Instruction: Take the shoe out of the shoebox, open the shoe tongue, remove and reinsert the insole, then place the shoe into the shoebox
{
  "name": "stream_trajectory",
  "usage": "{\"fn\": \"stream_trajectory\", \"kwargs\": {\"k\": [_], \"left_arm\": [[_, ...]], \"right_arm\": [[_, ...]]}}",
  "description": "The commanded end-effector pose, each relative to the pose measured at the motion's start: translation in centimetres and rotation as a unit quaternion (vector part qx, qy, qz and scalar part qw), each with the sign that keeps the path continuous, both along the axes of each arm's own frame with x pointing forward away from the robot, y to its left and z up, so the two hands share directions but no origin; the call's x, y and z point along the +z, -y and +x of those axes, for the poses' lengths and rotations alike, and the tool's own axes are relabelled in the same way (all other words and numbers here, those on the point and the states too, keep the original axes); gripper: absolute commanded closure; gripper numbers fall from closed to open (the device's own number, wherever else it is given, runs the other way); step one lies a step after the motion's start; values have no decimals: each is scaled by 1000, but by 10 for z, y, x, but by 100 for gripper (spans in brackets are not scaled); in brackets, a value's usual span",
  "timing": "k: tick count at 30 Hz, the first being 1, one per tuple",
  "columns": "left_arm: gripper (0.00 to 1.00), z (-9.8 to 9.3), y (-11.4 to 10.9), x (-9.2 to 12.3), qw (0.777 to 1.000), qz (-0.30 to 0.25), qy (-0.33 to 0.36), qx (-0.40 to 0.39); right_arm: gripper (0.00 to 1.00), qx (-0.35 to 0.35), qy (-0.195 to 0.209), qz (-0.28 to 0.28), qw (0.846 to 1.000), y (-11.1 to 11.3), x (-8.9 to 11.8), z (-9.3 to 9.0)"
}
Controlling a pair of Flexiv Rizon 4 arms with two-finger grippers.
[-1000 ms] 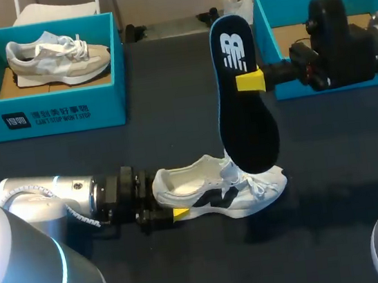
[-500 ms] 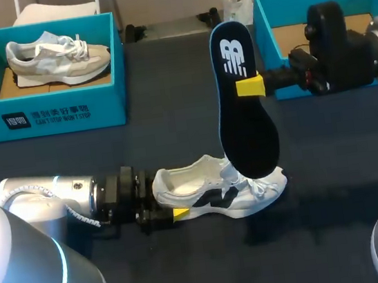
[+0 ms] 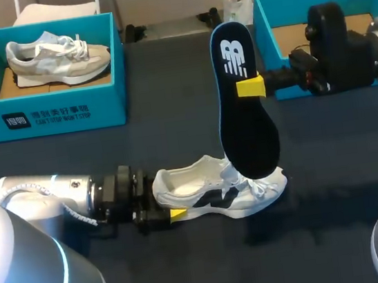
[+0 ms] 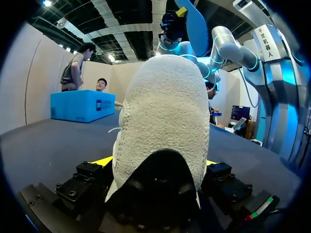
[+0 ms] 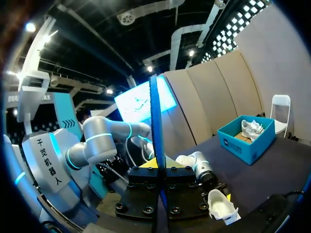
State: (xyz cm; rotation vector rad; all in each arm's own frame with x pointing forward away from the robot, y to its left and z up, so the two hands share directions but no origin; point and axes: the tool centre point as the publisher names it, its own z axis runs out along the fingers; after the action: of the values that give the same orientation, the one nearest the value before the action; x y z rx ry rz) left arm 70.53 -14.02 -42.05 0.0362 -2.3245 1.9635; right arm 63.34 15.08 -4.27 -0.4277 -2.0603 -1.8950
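Observation:
A white sneaker [image 3: 217, 193] stands upright on the dark table, its heel toward my left gripper [image 3: 171, 204]. In the left wrist view the heel [image 4: 163, 121] sits between the spread yellow fingertips of the left gripper [image 4: 156, 162], which is open. My right gripper [image 3: 250, 85] is shut on a black insole [image 3: 245, 120] and holds it upright, its lower end just above the sneaker's laces. In the right wrist view the insole [image 5: 156, 136] runs edge-on up from between the fingers of the right gripper [image 5: 160, 171], and the sneaker [image 5: 221, 206] lies below it.
A teal shoebox [image 3: 45, 108] at the back left holds a second sneaker [image 3: 56, 58]. Another teal shoebox [image 3: 268, 26] stands at the back right, behind my right arm. A white bag [image 3: 235, 3] sits at the far edge between them.
My left gripper has spread wider and drawn slightly back from the heel. The right gripper with the insole has shifted a little and now holds still.

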Motion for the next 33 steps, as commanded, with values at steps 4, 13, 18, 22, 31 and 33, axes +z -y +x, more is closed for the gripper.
{"fn": "stream_trajectory", "kwargs": {"k": [4, 13, 18, 22, 31, 33], "left_arm": [[0, -1, -15, 8, 999, 34, 10, 1], [0, -2, -38, 12, 993, 114, 19, 1], [0, -1, -44, 13, 987, 154, 33, 1], [0, -1, -44, 13, 987, 154, 33, 1], [0, 0, -45, 14, 985, 167, 33, 7], [0, 2, -50, 18, 982, 189, 30, 8]], "right_arm": [[100, -1, 0, -1, 1000, -1, 0, -1], [100, -1, 0, -1, 1000, -1, 0, -1], [100, -1, 0, -1, 1000, -1, 0, -1], [100, -1, 0, -1, 1000, -1, 0, -1], [100, -1, 0, -1, 1000, -1, 0, -1], [100, -1, 0, -1, 1000, -1, 0, -1]]}}
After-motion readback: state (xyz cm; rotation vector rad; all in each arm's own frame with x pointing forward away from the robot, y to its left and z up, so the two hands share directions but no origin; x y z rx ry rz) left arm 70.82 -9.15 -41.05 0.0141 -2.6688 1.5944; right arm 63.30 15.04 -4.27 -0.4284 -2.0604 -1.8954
